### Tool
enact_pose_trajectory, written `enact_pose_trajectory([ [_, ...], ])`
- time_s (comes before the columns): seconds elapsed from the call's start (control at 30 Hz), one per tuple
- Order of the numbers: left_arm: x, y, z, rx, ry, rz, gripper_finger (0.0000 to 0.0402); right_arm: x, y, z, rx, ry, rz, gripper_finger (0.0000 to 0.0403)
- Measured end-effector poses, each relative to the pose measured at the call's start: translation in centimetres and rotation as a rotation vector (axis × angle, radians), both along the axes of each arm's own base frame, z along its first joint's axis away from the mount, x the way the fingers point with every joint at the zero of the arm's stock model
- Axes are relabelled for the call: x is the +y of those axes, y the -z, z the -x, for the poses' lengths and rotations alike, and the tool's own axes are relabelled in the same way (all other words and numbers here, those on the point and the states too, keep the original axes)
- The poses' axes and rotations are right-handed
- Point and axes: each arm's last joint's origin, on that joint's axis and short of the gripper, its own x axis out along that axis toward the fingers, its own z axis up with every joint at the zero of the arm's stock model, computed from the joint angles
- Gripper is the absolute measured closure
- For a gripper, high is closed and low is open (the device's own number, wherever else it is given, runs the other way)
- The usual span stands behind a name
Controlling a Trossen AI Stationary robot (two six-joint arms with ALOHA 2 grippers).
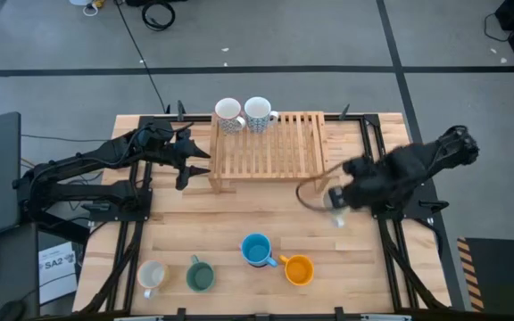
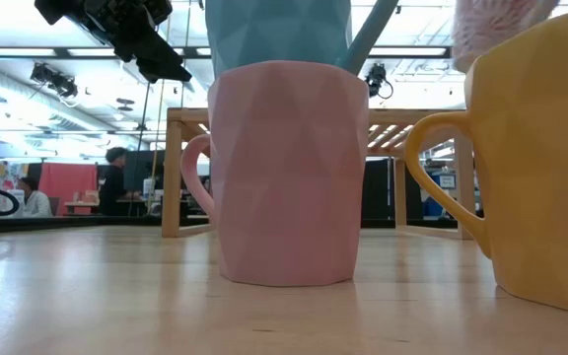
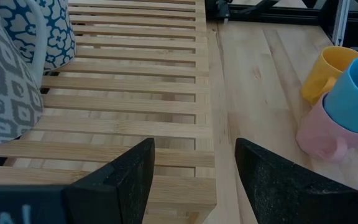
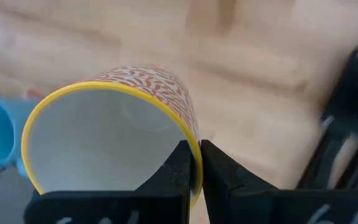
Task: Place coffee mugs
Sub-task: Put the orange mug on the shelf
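Pinched between my right gripper's (image 4: pixel 194 171) two dark fingers is the yellow rim of a round ceramic mug with an orange-red squiggle pattern (image 4: pixel 114 134), its white inside open toward my wrist and its body hanging roughly upright above the wooden table (image 4: pixel 260 56). From above, that gripper (image 1: pixel 339 198) hangs over the table just past the right end of the slatted wooden rack (image 1: pixel 270 147).

My left gripper (image 3: pixel 194 168) stands with its fingers well apart and nothing between them, at the rack's near-left corner. Ahead of it on the slats stand a grey diamond-patterned white mug (image 3: pixel 5 74) and a blue flower-patterned white mug (image 3: pixel 42 28), side by side.

Off to that gripper's side, on the bare table, a light blue mug (image 3: pixel 356 93) sits nested inside a faceted pink mug (image 3: pixel 322 134), with a plain orange mug (image 3: pixel 328 71) just beside them. Farther along that front row stand a dark green mug (image 1: pixel 200 275) and a cream mug (image 1: pixel 152 276).
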Motion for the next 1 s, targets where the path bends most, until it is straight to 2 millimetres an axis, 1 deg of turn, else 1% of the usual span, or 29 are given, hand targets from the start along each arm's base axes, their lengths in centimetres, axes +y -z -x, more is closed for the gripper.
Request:
enact_pose_trajectory([
  [0.13,0.0,0.0,0.0,0.0,0.0,0.0,0.0171,-3.2,-1.7,-0.2,-0.101,-0.044,0.089,0.0378],
  [0.33,0.0,0.0,0.0,-0.001,0.0,0.0,0.0171,-7.7,-2.7,-0.5,-0.085,-0.083,0.182,0.0378],
  [0.43,0.0,0.0,0.0,-0.001,0.0,0.0,0.0171,-9.9,-2.7,-1.0,-0.068,-0.135,0.208,0.0378],
  [0.73,0.0,0.0,0.0,-0.001,-0.001,0.0,0.0171,-17.2,-2.6,-2.5,-0.15,-0.253,0.308,0.0378],
  [0.87,0.0,0.0,0.0,-0.001,-0.001,0.001,0.0171,-20.8,-2.0,-3.0,-0.186,-0.283,0.341,0.0378],
  [1.0,0.0,0.0,0.0,-0.001,-0.001,0.001,0.0171,-24.2,-1.1,-3.4,-0.22,-0.309,0.343,0.0378],
])
